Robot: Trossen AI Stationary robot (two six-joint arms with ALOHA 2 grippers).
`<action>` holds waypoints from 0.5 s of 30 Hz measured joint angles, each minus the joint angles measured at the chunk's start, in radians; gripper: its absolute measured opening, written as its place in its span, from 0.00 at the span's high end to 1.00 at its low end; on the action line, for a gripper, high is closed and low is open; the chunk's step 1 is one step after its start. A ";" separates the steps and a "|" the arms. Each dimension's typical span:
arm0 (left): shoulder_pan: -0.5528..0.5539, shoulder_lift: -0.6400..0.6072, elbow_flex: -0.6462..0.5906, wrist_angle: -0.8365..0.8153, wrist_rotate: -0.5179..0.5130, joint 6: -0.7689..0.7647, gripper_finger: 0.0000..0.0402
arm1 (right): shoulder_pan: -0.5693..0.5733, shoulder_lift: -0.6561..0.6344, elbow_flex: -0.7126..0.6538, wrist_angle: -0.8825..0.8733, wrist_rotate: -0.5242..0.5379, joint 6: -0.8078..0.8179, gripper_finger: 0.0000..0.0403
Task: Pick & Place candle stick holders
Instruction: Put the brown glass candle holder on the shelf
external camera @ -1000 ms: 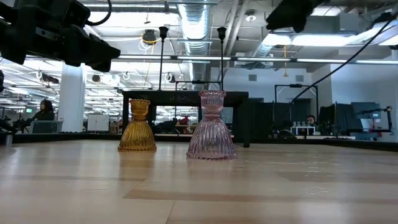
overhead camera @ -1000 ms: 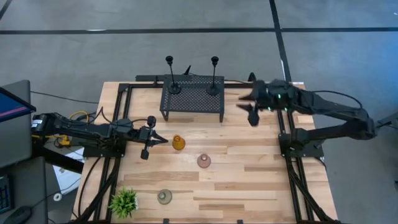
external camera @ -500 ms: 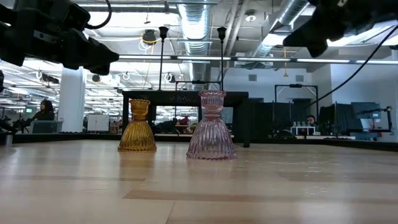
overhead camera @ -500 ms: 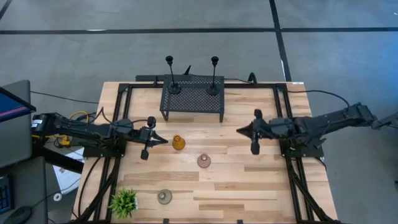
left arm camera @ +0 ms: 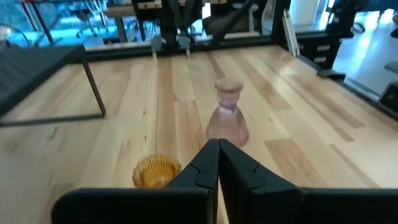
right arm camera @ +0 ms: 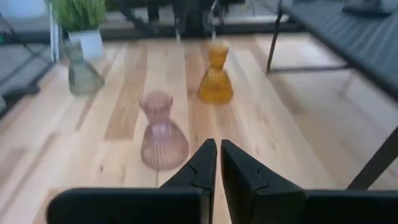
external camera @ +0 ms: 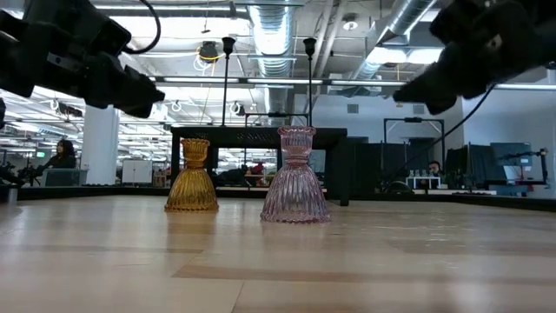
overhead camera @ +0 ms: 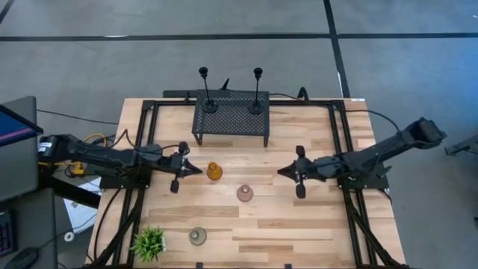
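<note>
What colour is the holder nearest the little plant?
Grey-green holder, clearest in the right wrist view.

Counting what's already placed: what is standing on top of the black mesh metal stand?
Two tall thin black candle stick holders on round bases stand on the black mesh metal stand. Nothing else shows on its top; the table under it is screened by the mesh.

Bare wood btwn right gripper (overhead camera: 283,172) and pink holder (overhead camera: 245,193). Amber holder (overhead camera: 214,171) sits just ahead of left gripper (overhead camera: 196,169), blocking fwd. Mesh stand (overhead camera: 232,117) beyond both.
</note>
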 joint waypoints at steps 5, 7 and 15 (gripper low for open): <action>0.000 0.072 0.000 0.000 0.000 -0.037 0.98 | -0.022 0.082 0.000 0.027 -0.003 -0.003 0.98; 0.000 0.099 0.000 0.000 0.000 -0.057 0.98 | -0.038 0.098 0.000 0.055 -0.002 -0.003 0.98; 0.000 0.133 0.000 0.001 0.000 -0.060 0.99 | -0.057 0.108 0.000 0.109 -0.003 0.050 1.00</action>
